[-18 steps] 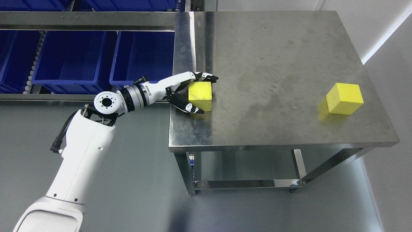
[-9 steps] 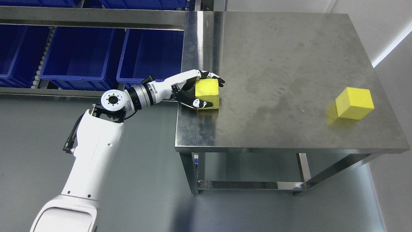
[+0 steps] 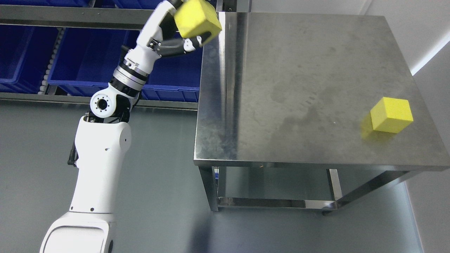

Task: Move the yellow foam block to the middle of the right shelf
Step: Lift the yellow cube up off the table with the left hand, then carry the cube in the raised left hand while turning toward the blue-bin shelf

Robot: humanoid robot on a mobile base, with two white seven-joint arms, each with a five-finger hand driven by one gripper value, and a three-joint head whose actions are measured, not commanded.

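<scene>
My left hand (image 3: 182, 26) is raised near the top of the picture, shut on a yellow foam block (image 3: 197, 19). The block hangs tilted in the air, above the gap between the shelf and the steel table's (image 3: 281, 105) left edge. The thumb shows under the block; the other fingers are partly hidden behind it and cut off by the top edge. A second yellow foam block (image 3: 391, 114) rests on the table near its right edge. The right arm does not show.
The shelf rack (image 3: 70, 17) stands to the left with several blue bins (image 3: 81, 59) on its rollers. A steel rail (image 3: 70, 99) runs along the shelf front. The table has a lower frame (image 3: 274, 203) near the grey floor. A white wall is at the right.
My left hand has lifted the block off the table's left side and swung it up and to the left, toward the shelf. The camera shifted slightly; the second block stayed put.
</scene>
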